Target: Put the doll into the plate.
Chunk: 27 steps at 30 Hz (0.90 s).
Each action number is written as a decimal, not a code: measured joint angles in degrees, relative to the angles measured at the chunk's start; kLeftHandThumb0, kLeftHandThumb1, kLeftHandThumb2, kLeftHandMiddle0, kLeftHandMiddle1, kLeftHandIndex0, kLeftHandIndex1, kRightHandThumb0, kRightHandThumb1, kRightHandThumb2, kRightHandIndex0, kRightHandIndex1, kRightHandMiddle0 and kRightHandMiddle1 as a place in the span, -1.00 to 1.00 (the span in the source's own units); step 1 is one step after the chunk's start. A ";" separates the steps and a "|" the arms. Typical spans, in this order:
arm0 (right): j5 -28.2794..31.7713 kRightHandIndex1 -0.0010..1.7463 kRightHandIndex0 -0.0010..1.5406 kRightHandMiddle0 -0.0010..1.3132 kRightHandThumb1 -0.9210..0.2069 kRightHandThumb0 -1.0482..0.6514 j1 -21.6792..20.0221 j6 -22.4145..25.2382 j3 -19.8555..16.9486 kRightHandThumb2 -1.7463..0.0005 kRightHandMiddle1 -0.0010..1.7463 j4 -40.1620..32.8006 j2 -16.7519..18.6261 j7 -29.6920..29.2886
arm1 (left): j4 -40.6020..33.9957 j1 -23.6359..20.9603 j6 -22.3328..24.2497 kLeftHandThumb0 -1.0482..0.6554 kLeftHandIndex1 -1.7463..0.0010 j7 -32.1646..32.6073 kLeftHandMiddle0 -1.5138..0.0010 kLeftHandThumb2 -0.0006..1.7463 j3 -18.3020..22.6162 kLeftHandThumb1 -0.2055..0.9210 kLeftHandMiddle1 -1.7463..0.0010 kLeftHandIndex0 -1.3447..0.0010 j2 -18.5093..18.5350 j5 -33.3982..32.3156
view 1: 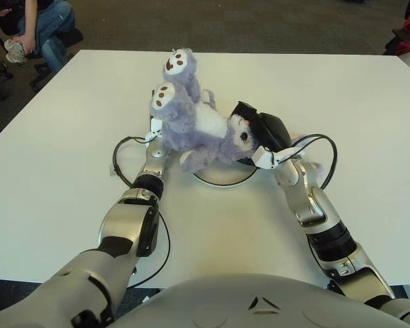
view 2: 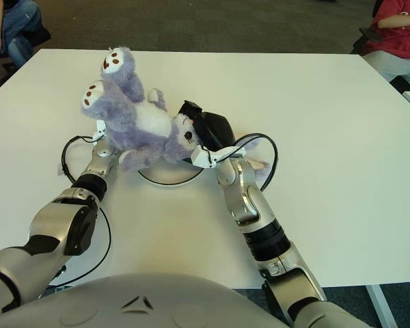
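Observation:
A fluffy purple doll [view 1: 195, 126] with a white belly hangs upside down, its feet pointing up and its head low on the right. It is pinched between my two hands just above a white plate [view 1: 222, 181] with a dark rim, which the doll mostly hides. My left hand [view 1: 156, 130] presses the doll's back from the left, with its fingers buried behind the fur. My black right hand [view 1: 265, 131] is shut on the doll's head from the right. The head hangs close over the plate; I cannot tell whether they touch.
Black cables loop on the white table [view 1: 68, 137] beside each wrist, one on the left [view 1: 119, 160] and one on the right [view 1: 328, 154]. A seated person [view 1: 37, 27] is past the far left corner, another [view 2: 396, 34] past the far right.

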 measured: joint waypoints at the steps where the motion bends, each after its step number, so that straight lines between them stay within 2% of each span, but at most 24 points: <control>1: -0.44 0.74 0.07 -0.06 0.48 0.23 -0.09 0.35 0.08 -0.72 1.00 0.07 0.01 0.00 | 0.00 0.00 0.00 0.67 -0.38 0.00 0.42 -0.05 0.00 0.50 -0.88 1.00 0.00 0.00; 2: -0.87 0.83 0.02 -0.10 0.45 0.23 -0.16 0.69 0.14 -0.73 0.99 0.16 0.04 0.00 | 0.00 0.00 -0.01 0.67 -0.38 0.00 0.42 -0.06 0.00 0.50 -0.88 1.00 0.00 0.00; 6: -3.13 0.96 -0.09 -0.10 0.29 0.23 -0.39 2.65 0.49 -0.60 0.79 0.55 0.50 -0.06 | 0.00 0.00 -0.07 0.67 -0.38 0.00 0.42 -0.06 0.04 0.50 -0.88 1.00 -0.05 -0.03; 12: -7.04 1.00 -0.22 -0.21 0.04 0.23 -0.48 5.55 1.36 -0.39 0.72 0.71 1.43 -0.11 | 0.00 0.00 -0.14 0.66 -0.40 0.01 0.45 -0.11 0.09 0.56 -0.88 1.00 -0.11 -0.05; 15: -8.27 1.00 -0.25 -0.26 -0.02 0.23 -0.54 6.63 1.76 -0.35 0.73 0.71 1.76 0.03 | 0.00 0.00 -0.13 0.66 -0.41 0.01 0.45 -0.13 0.08 0.58 -0.88 1.00 -0.11 -0.04; 18: -9.24 0.98 -0.35 -0.45 -0.24 0.23 -0.62 7.51 2.05 -0.20 0.81 0.63 1.95 0.34 | 0.00 0.00 -0.12 0.66 -0.40 0.04 0.47 -0.15 0.05 0.60 -0.88 1.00 -0.10 -0.01; 21: -9.72 0.88 -0.36 -0.82 -0.36 0.54 -0.77 8.62 2.21 -0.04 0.79 0.48 2.15 1.10 | 0.00 0.00 -0.09 0.66 -0.39 0.10 0.47 -0.16 0.00 0.61 -0.88 1.00 -0.08 0.03; 22: -9.76 0.87 -0.36 -0.85 -0.38 0.57 -0.80 8.91 2.22 -0.02 0.78 0.41 2.22 1.34 | 0.00 0.00 -0.07 0.66 -0.39 0.13 0.47 -0.16 0.00 0.61 -0.88 1.00 -0.08 0.05; 23: -9.75 0.75 -0.48 -0.91 -0.14 0.34 -0.82 9.24 2.24 -0.07 0.65 0.29 2.34 1.51 | 0.00 0.00 -0.05 0.66 -0.39 0.17 0.47 -0.16 -0.01 0.61 -0.87 1.00 -0.08 0.06; 24: -9.74 0.65 -0.56 -0.94 0.04 0.21 -0.82 9.50 2.23 -0.13 0.52 0.18 2.49 1.56 | 0.00 0.00 -0.04 0.66 -0.40 0.21 0.46 -0.16 -0.02 0.61 -0.87 1.00 -0.07 0.06; 27: -9.58 0.53 -0.66 -0.98 0.27 0.05 -0.82 10.06 2.04 -0.22 0.35 -0.07 2.94 1.50 | 0.00 0.00 -0.01 0.66 -0.40 0.32 0.46 -0.16 -0.03 0.61 -0.87 1.00 0.02 0.09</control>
